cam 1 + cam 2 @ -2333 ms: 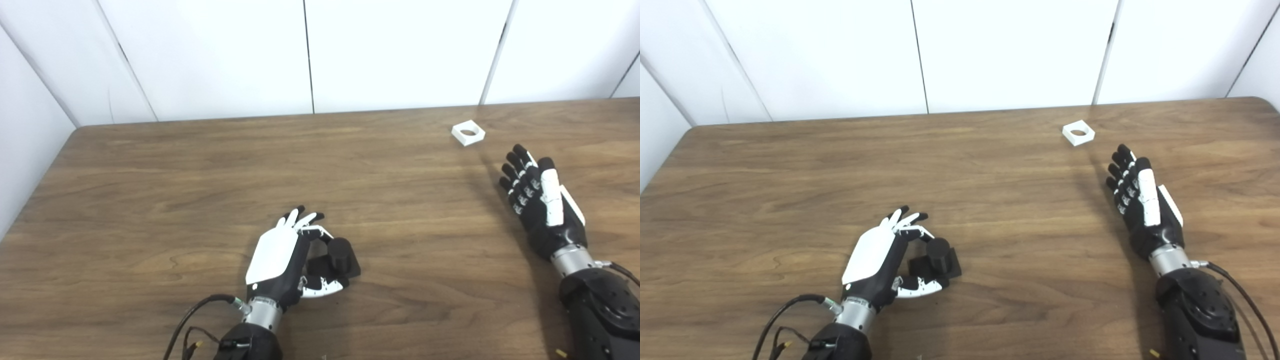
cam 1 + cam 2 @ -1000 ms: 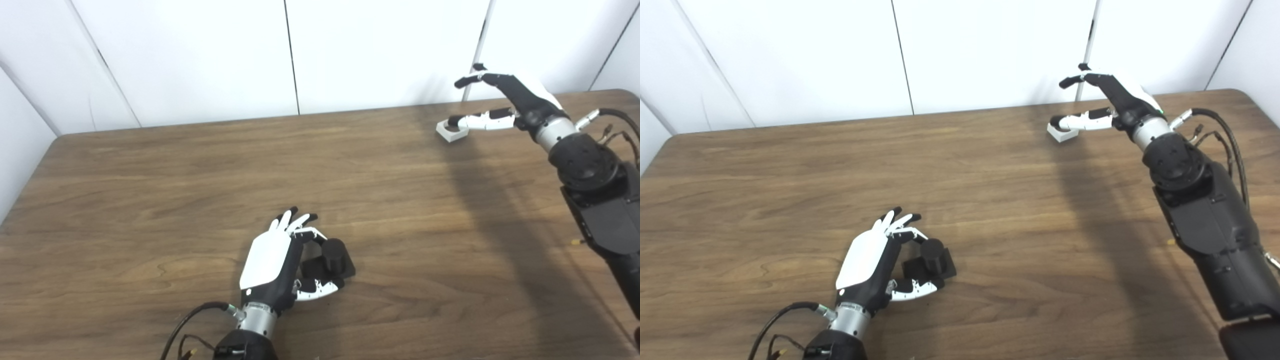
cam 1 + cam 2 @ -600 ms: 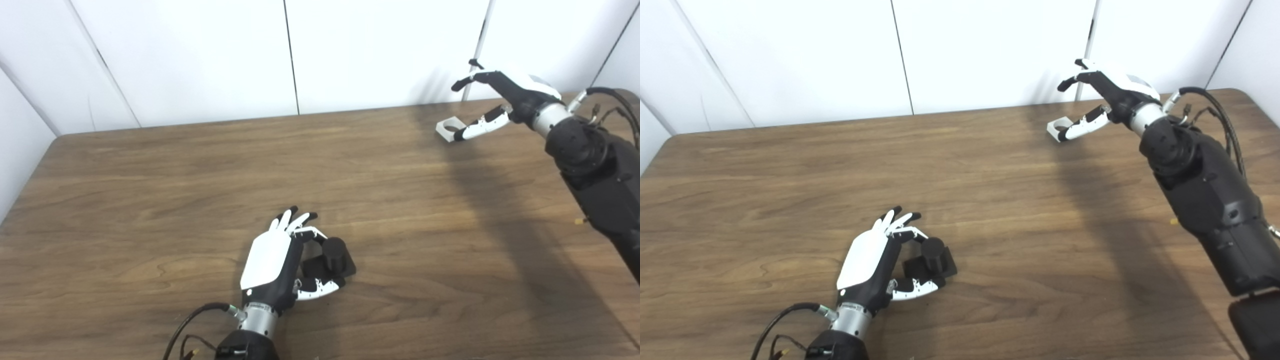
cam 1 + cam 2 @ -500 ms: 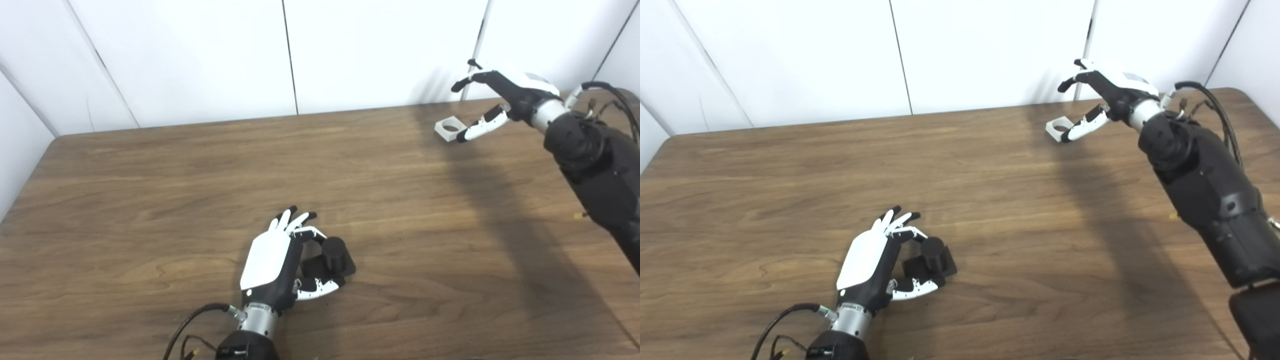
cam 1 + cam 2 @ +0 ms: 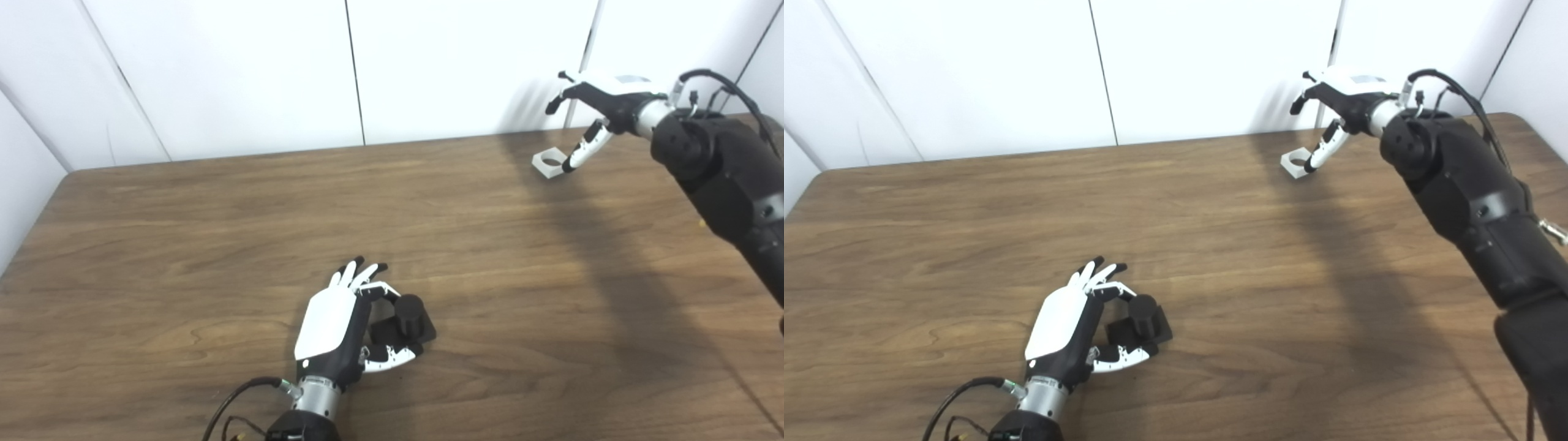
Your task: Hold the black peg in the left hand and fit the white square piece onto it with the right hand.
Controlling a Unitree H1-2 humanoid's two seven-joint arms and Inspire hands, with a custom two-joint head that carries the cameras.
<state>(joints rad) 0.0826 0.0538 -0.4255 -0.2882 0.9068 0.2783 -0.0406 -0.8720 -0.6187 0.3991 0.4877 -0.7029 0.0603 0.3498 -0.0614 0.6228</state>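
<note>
The black peg, a short cylinder on a square base, rests on the wooden table near the front middle. My left hand wraps it, fingers over the top side and thumb under the base, shut on it. At the far right edge lies the white square piece with a round hole, flat on the table. My right hand hovers just above and to the right of it, open, fingers spread toward the wall and the thumb pointing down at the piece's right edge.
White wall panels rise right behind the table's far edge, close to the right hand. The right arm stretches across the table's right side and casts a shadow there. A cable trails from the left wrist.
The right hand has swung from the near right of the table up to the white piece at the far edge, and its thumb has turned downward beside it. The left hand has kept still.
</note>
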